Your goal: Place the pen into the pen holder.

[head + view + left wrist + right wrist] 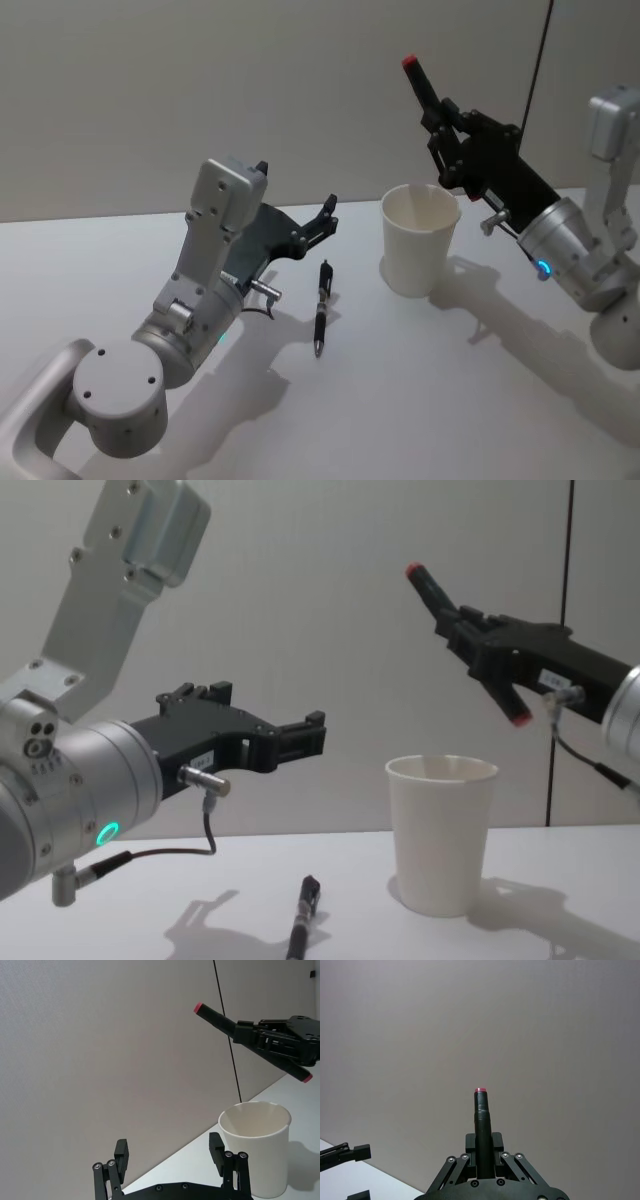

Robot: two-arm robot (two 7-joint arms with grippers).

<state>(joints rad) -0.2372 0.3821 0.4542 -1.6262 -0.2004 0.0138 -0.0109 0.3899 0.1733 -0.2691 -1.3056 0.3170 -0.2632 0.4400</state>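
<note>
My right gripper (445, 115) is shut on a black pen (418, 80) with red ends, held tilted in the air above and slightly behind the pen holder (418, 245), a white paper cup standing upright on the table. In the chest view the pen (428, 585) slants up to the left over the pen holder (443, 835). The right wrist view has the pen (481, 1115) sticking out from between the fingers. My left gripper (328, 215) hovers open to the left of the cup, holding nothing. The left wrist view shows the cup (257, 1152) ahead of it.
A second black pen (322, 305) lies flat on the white table (420, 400) between my left gripper and the cup, also seen from the chest (302, 920). A thin dark seam runs down the grey wall behind.
</note>
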